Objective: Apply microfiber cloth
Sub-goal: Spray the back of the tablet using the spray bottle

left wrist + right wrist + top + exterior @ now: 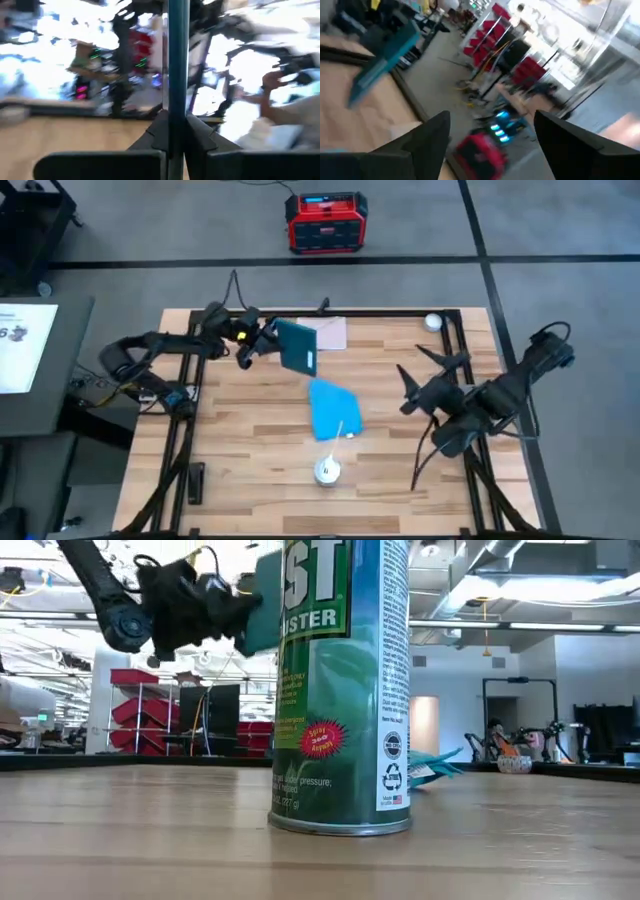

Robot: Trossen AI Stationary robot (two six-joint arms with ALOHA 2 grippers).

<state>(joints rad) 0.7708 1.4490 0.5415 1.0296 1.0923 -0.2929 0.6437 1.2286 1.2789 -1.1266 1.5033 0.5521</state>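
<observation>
Wood-plank table [240, 470] on grey floor; one red box [326, 222] beyond its far edge. One blue cloth [332, 410] lies mid-table, long axis running far-near, beside one spray can [327, 471]. Left gripper [268, 343] clamps one raised dark tablet [297, 346]. Right gripper [408, 387] hovers empty, fingers spread wide.

Illumination is even and bright from overhead; shadows on the bench [250, 440] are soft and faint. The low view holds the spray can [340, 690] sharp, with ceiling lights blown out behind it. Both wrist views show heavy motion blur. The left wrist view is overexposed in its background; the tablet [177, 65] appears edge-on and smeared.
</observation>
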